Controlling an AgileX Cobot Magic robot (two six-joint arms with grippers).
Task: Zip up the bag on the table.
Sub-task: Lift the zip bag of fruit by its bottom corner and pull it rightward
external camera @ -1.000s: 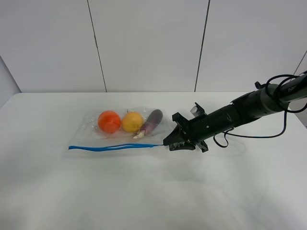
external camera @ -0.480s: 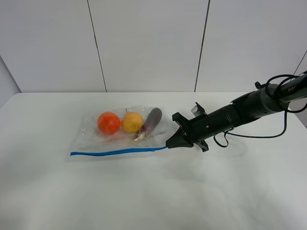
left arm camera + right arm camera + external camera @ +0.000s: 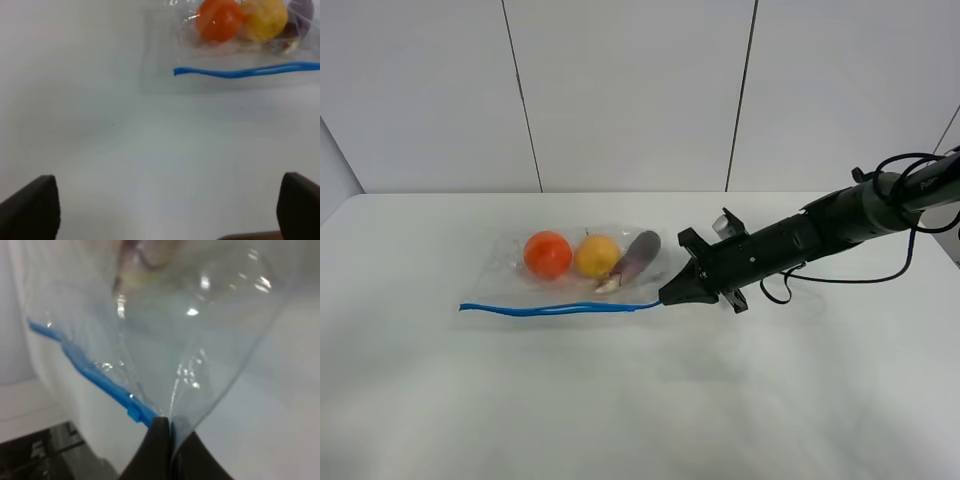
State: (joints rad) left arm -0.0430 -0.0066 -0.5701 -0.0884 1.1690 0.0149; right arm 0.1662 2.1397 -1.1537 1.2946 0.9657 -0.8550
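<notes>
Where the white table [image 3: 620, 410] comes nearest the high camera, the left gripper [image 3: 165, 210] shows only in its own wrist view: its two dark fingertips [image 3: 30, 207] stand wide apart, holding nothing, above the table and well short of the bag [image 3: 240, 45]. Farther back the bag [image 3: 580, 280] lies flat on the table, toward 10 o'clock from the table's middle, its long side running 9 to 3 o'clock. Its blue zipper strip [image 3: 555, 308] forms the near edge, slightly wavy; whether the two halves are pressed together cannot be told. At the strip's 3 o'clock end the right gripper [image 3: 672, 295] is clamped on the bag's corner, and its wrist view shows the closed black tips [image 3: 167, 447] pinching clear film just beside the strip [image 3: 95, 375], lifting the corner a little. Behind the strip, inside the bag, an orange fruit [image 3: 548, 254], a yellow fruit [image 3: 596, 255] and a purple vegetable [image 3: 638, 257] sit in a row. The black arm [image 3: 800, 240] reaches in from 2 o'clock.
</notes>
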